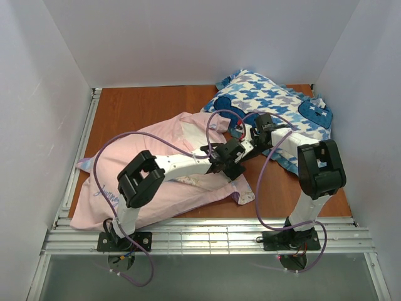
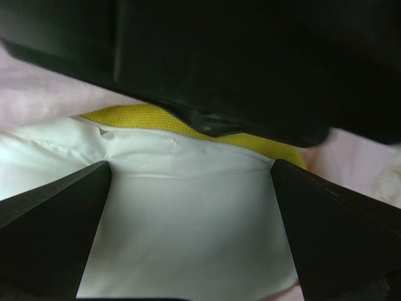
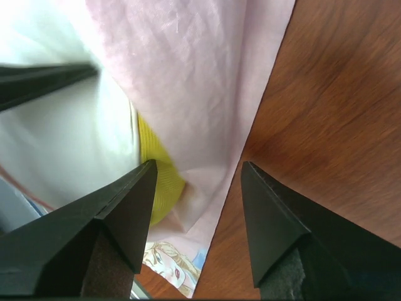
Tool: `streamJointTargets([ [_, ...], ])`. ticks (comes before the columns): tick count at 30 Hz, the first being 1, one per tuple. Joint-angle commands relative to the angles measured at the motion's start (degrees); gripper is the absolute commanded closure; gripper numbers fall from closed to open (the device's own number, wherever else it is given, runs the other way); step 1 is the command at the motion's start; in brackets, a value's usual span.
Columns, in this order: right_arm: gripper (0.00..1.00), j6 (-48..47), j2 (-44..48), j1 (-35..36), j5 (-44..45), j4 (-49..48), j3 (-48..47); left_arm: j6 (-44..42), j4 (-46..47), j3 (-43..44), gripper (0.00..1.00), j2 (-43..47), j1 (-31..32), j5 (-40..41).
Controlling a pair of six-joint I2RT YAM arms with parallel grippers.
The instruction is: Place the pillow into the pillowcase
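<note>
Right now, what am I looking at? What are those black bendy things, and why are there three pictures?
Those are two robot arms bolted to a table. The big picture looks down from above. The other two come from small cameras on each arm's wrist, so the dark wedges there are that arm's own fingers. On the table lie a pink pillowcase and a blue-and-white cushion. A white pillow with a yellow edge peeks out of the pillowcase. The left gripper is open over the pillow. The right gripper is open at the pillowcase's edge. Neither seems to be pinching anything.
</note>
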State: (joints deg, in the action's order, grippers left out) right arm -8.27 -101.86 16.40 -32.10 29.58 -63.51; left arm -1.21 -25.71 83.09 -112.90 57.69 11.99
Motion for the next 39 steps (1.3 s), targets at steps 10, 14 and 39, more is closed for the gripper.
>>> streamJointTargets([
  [10,0.57,0.19,2.10,-0.06,0.45,-2.69,2.42,8.78,-8.92,-7.58,0.69,1.18,-11.27,-17.45],
  [14,0.46,-0.52,5.44,-0.06,-1.56,-1.90,2.95,7.46,-0.86,-15.92,1.00,12.49,-18.21,-36.20],
  [39,0.35,7.05,11.51,18.58,12.23,-5.59,4.09,34.18,56.33,-40.39,1.00,16.14,-36.51,-90.65],
])
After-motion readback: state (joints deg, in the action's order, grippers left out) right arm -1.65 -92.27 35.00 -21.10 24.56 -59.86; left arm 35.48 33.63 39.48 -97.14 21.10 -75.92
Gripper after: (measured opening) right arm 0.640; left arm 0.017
